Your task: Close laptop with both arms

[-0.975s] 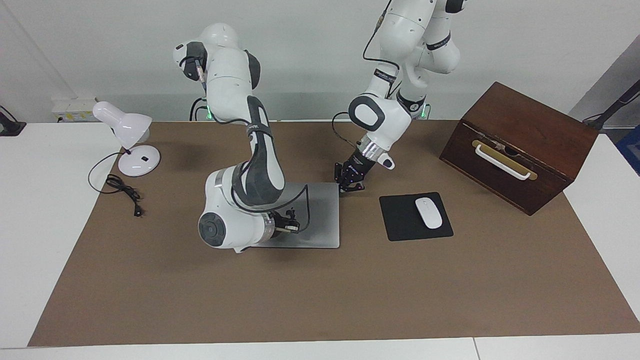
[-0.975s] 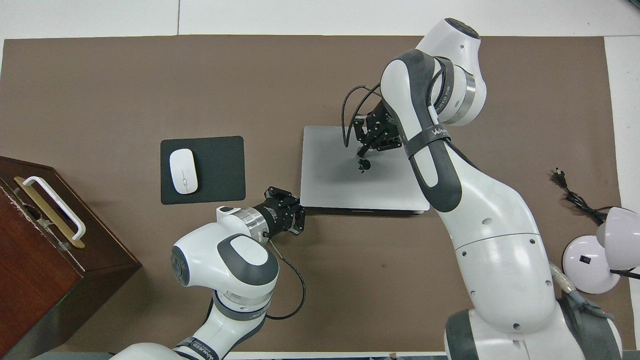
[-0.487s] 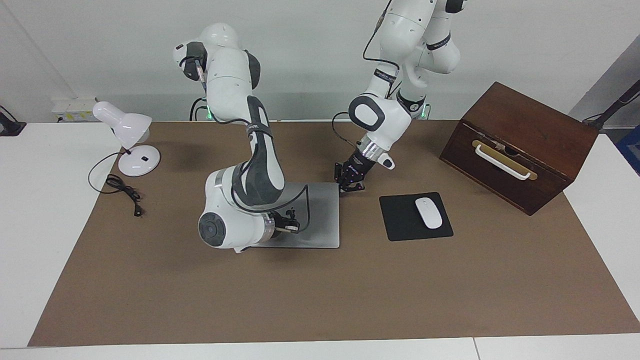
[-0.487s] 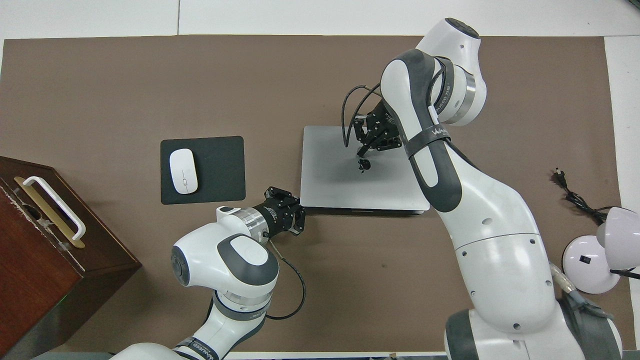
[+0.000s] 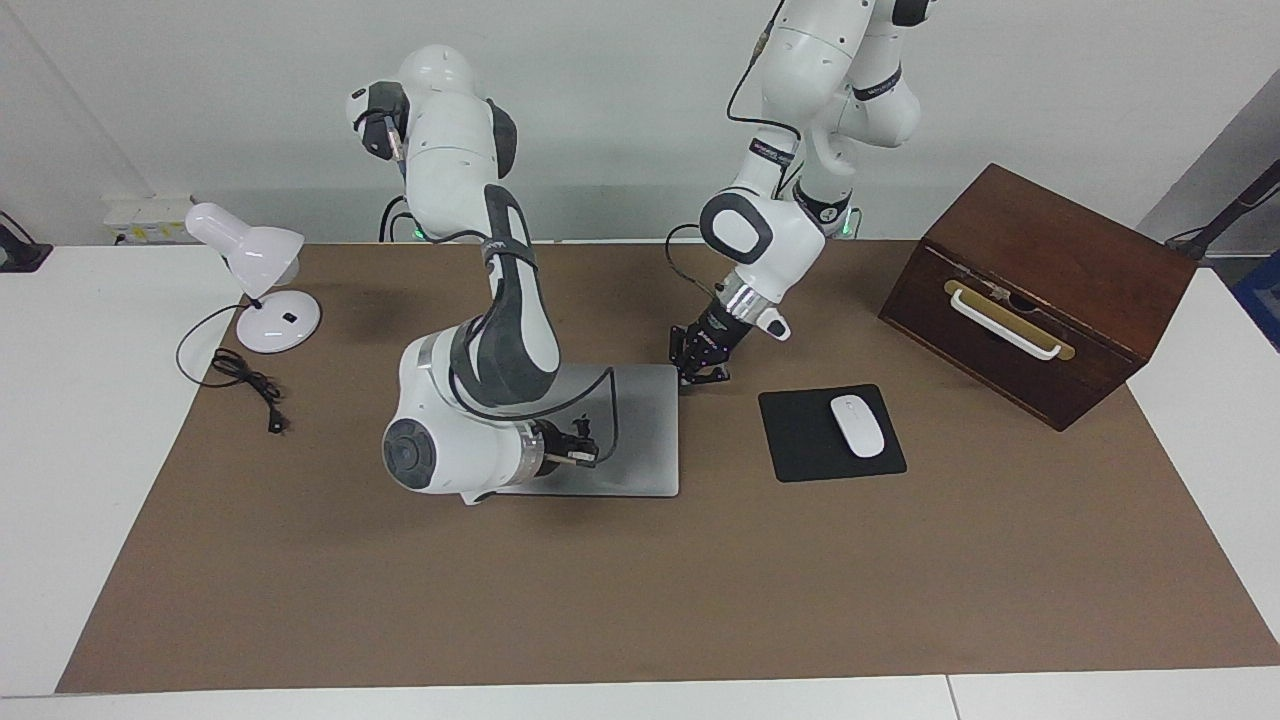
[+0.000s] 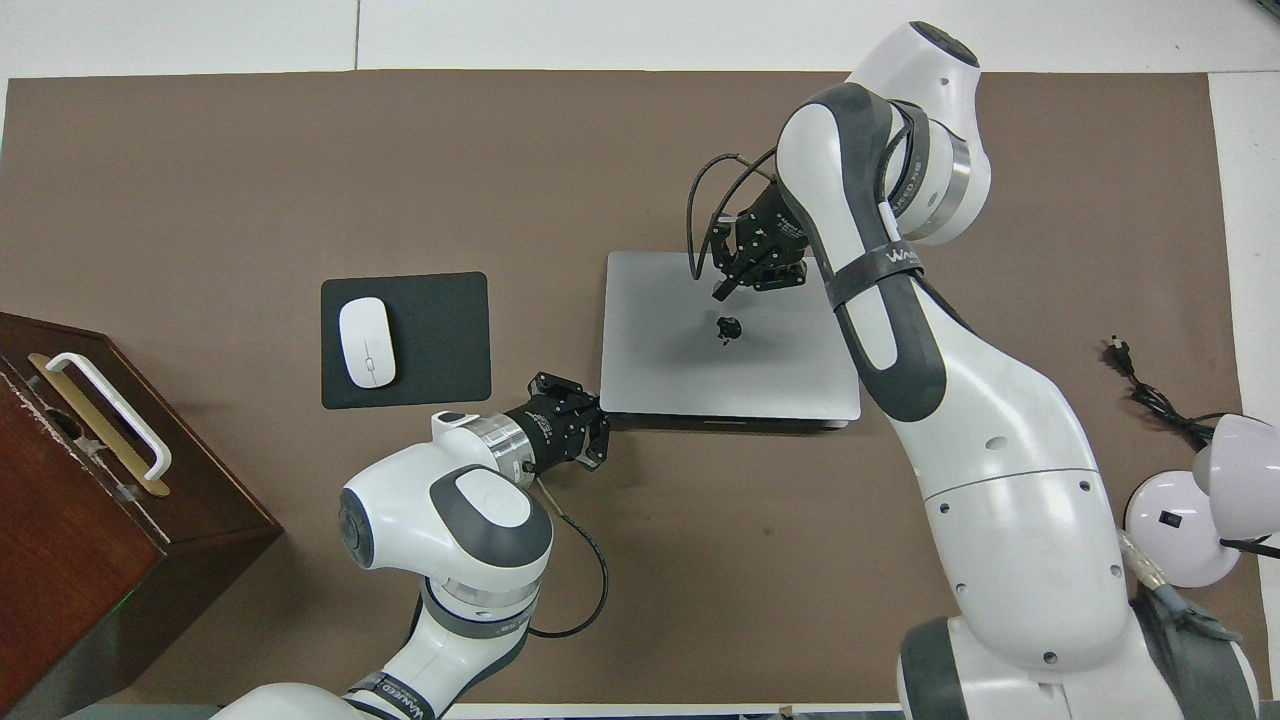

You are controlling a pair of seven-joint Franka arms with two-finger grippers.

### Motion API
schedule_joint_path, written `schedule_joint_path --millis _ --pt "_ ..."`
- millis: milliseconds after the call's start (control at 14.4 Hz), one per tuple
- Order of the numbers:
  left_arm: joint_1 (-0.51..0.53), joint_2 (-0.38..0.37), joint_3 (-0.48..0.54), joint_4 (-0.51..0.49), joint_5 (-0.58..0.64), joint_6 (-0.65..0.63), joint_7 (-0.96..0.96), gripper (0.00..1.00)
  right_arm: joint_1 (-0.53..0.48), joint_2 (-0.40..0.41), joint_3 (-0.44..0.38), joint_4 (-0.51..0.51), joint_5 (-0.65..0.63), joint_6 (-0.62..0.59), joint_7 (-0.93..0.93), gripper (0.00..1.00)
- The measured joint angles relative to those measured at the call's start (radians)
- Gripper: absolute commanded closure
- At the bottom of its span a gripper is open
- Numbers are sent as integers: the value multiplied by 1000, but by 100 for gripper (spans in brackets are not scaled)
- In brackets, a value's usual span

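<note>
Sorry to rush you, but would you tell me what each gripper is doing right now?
Left gripper: at the laptop's corner nearest the robots; fingers cannot be told.
Right gripper: over the closed laptop's lid, holding nothing visible; fingers cannot be told.

obstacles: right gripper (image 5: 590, 452) over closed laptop (image 5: 650, 440); left gripper (image 5: 702, 372) at its corner | mouse pad (image 5: 800, 440) beside laptop, wooden box (image 5: 1040, 290) near | open: brown mat (image 5: 640, 600) farther from robots

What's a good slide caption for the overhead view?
Laptop lies closed; right gripper over its lid, left gripper at its corner nearest the robots.
</note>
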Motion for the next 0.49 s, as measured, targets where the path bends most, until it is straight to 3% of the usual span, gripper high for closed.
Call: schedule_joint_path --millis 278,487 --pt "22 -2 0 -4 -2 -27 0 100 -38 -51 -1 6 -14 -65 0 100" --pt "62 0 4 -17 -2 -28 5 100 -81 -124 -2 14 -104 -102 -14 100"
